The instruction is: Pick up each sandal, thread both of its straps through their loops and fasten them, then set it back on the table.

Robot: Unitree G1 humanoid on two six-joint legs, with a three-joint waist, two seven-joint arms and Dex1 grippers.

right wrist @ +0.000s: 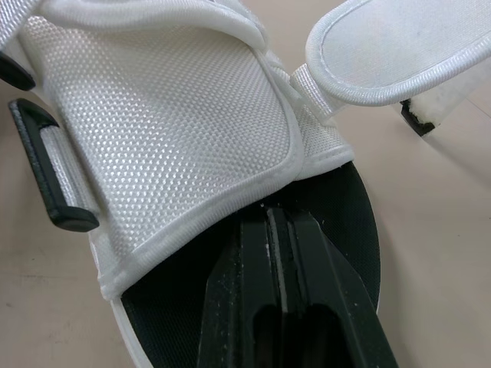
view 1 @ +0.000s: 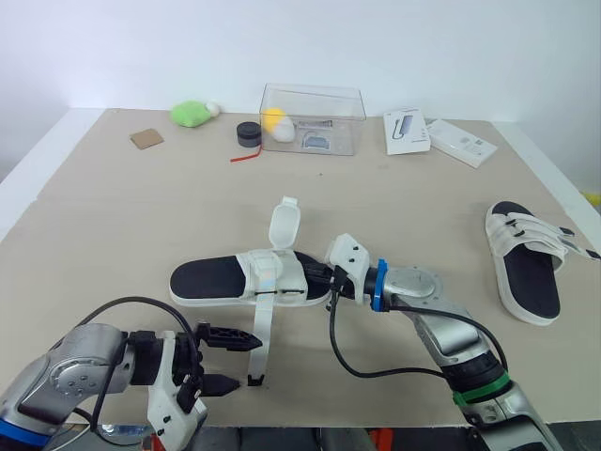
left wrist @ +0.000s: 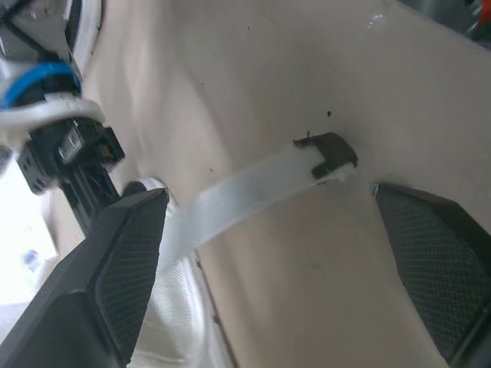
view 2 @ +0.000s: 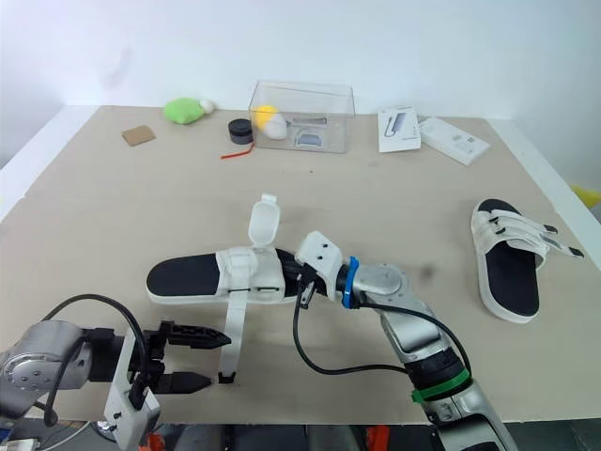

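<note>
A white sandal with a black footbed (view 1: 208, 279) lies mid-table with both straps undone. One wide flap (view 1: 285, 225) stands up. The other strap (view 1: 264, 329) trails toward the front edge and ends in a black tip (left wrist: 328, 152). My left gripper (view 1: 240, 364) is open at the front, one finger on each side of that strap near its tip, with the upper fingertip (view 1: 252, 344) close against it. My right gripper (view 1: 315, 280) is shut, and its fingers (right wrist: 280, 230) lie on the footbed just under the white mesh upper (right wrist: 169, 130). A second sandal (view 1: 526, 261) lies at the far right.
At the back stand a clear box (view 1: 313, 117) holding small items, a green plush (view 1: 191, 114), a black round piece (view 1: 249, 134), a brown square (view 1: 146, 138) and two white boxes (view 1: 406, 130) (view 1: 462, 141). The table's front edge runs just below my left gripper.
</note>
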